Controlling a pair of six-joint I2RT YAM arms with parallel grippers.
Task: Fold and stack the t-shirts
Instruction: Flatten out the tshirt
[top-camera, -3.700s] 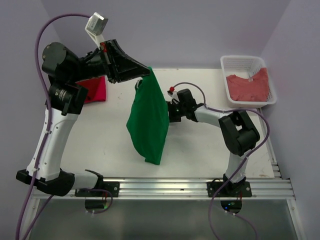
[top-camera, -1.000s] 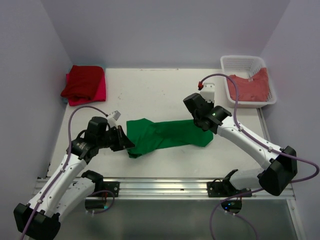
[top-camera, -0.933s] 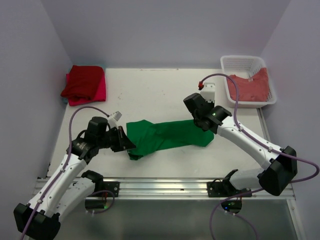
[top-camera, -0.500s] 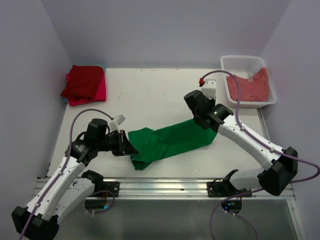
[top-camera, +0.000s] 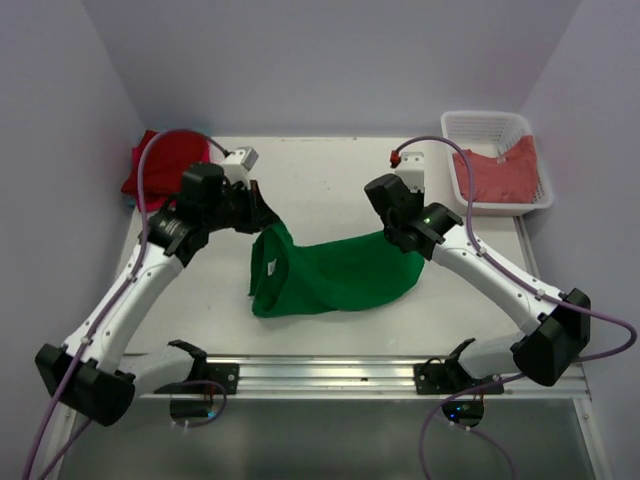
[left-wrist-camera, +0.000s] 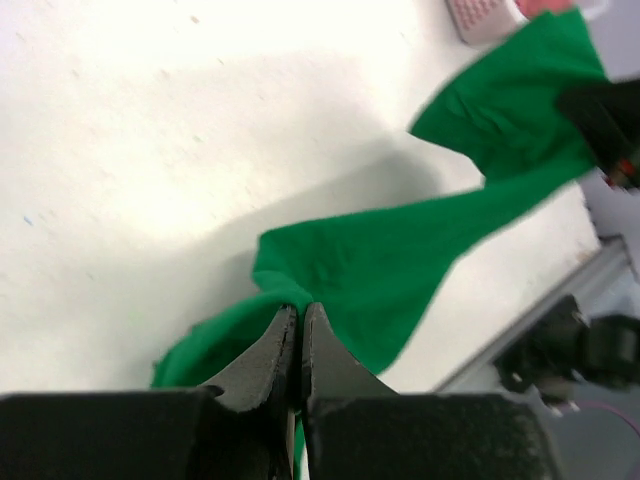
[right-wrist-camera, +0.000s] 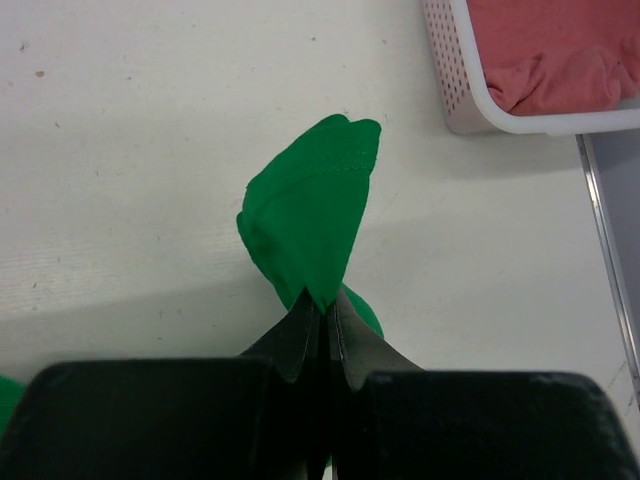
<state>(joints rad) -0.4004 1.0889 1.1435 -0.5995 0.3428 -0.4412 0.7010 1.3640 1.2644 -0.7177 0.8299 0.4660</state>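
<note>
A bright green t-shirt (top-camera: 330, 275) is stretched between my two grippers over the middle of the table, and its lower edge sags toward the front. My left gripper (top-camera: 268, 220) is shut on the shirt's left end, and the cloth bunches at the fingertips in the left wrist view (left-wrist-camera: 300, 308). My right gripper (top-camera: 405, 245) is shut on the right end, where a green fold (right-wrist-camera: 310, 210) sticks out past the tips (right-wrist-camera: 325, 305). A folded red and pink stack of t-shirts (top-camera: 160, 165) lies at the far left, partly behind my left arm.
A white lattice basket (top-camera: 485, 116) stands at the back right with a salmon-red t-shirt (top-camera: 500, 175) in it. Its corner (right-wrist-camera: 455, 80) shows in the right wrist view. The metal rail (top-camera: 330, 375) runs along the near edge.
My left arm has come down from high over the table, lowering the shirt's left end with it. The right arm has closed on the shirt, risen and moved to the right.
</note>
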